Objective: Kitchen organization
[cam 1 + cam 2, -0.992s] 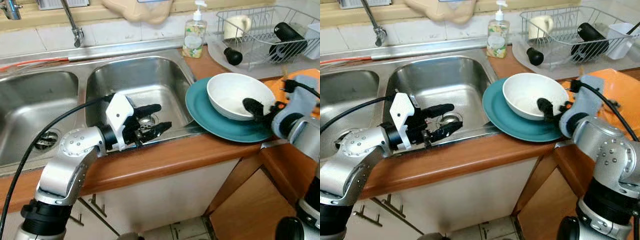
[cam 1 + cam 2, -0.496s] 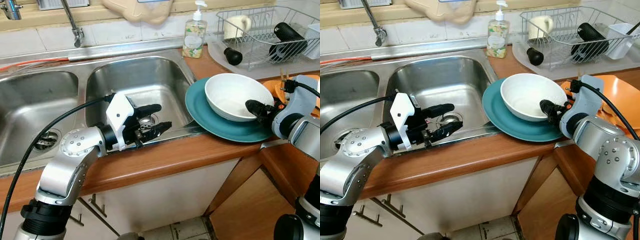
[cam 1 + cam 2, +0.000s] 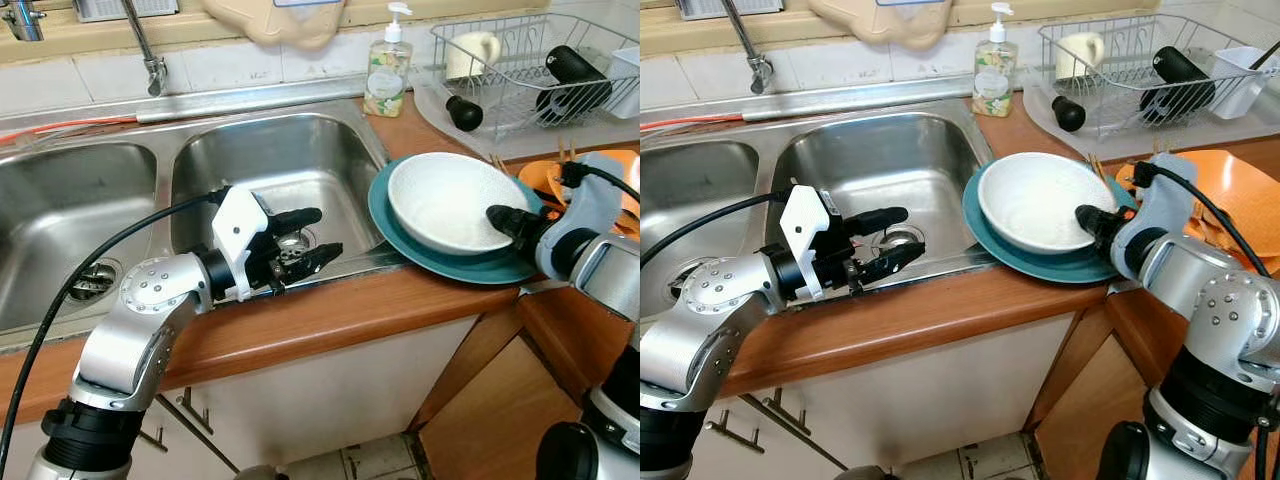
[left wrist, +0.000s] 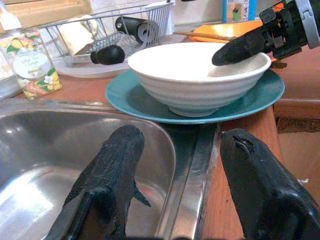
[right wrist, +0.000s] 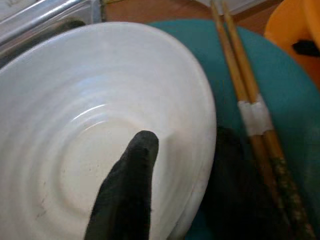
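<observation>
Sink (image 3: pixel 60 215) basins take the left half of the scene: two steel bowls side by side, a drain in each, with a tap (image 3: pixel 150 55) on the tiled back ledge. Over the front rim of the right basin (image 3: pixel 275 160) hangs the left gripper (image 3: pixel 312 235), its fingers (image 4: pixel 112 172) spread apart and holding nothing; one finger sits above the basin, the other above the wooden worktop (image 3: pixel 330 320) edge. A black cable runs back from that arm across the left basin.

A soap bottle (image 3: pixel 388 72) stands upright behind the right basin's far corner. Just right of the sink lies a teal plate (image 3: pixel 430 262), its left edge reaching over the sink's rim. On it sits a white bowl (image 3: pixel 440 200), with no food visible inside it, tilted slightly. The right gripper (image 3: pixel 505 222) is loosely astride the bowl's right rim, one finger (image 5: pixel 130 185) inside against the wall and the other outside, under the rim.

A pair of wooden chopsticks (image 5: pixel 245 95) lies on the plate beside the bowl, next to an orange dish (image 3: pixel 1230 195). Behind, a wire dish rack (image 3: pixel 1120 65) holds a cream mug (image 3: pixel 1080 50), a black bottle (image 3: pixel 1175 75) on its side and a white tub (image 3: pixel 1240 80); a black knobbed thing (image 3: pixel 1068 112) lies on the tray at its front-left corner.

The worktop's front strip along the sink is narrow.
</observation>
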You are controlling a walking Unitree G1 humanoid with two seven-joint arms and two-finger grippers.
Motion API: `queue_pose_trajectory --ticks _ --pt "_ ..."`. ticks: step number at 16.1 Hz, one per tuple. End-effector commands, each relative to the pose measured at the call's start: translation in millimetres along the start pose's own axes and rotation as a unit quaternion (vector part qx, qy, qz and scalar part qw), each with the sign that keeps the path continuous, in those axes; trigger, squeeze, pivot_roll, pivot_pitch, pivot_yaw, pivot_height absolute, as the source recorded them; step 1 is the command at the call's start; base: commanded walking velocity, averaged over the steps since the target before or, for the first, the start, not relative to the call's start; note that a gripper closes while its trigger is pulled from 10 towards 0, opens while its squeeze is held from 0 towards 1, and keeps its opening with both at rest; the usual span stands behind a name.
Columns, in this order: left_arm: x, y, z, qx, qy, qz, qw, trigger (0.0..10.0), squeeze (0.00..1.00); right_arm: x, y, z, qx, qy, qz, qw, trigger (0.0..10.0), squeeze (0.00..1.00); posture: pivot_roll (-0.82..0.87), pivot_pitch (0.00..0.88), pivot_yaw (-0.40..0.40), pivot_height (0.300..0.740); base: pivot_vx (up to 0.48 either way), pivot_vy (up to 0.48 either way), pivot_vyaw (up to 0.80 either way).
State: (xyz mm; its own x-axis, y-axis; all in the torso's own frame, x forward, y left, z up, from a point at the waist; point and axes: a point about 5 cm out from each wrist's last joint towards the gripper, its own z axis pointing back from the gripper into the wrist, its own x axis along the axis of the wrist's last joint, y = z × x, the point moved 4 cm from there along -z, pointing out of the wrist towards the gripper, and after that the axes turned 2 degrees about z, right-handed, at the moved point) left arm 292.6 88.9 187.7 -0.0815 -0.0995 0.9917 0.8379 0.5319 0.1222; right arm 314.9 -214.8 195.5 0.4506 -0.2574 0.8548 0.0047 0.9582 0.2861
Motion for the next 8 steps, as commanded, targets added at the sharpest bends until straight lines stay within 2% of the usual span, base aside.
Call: queue_pose_trajectory --ticks 1,8 --pt "3.1 -1.1 0.6 -0.002 0.001 -0.007 1.0 10.0 0.0 3.2 10.7 1.4 0.02 -0.004 0.006 1.0 0.0 0.0 -0.05 0.0 0.05 0.74 0.0 0.0 0.0" --pt "5.4 1.3 -1.0 0.006 -0.005 -0.007 1.0 10.0 0.0 9.4 18.3 -0.1 0.039 -0.018 -0.011 0.999 0.0 0.0 -0.05 0.0 0.047 0.74 0.0 0.0 0.0"
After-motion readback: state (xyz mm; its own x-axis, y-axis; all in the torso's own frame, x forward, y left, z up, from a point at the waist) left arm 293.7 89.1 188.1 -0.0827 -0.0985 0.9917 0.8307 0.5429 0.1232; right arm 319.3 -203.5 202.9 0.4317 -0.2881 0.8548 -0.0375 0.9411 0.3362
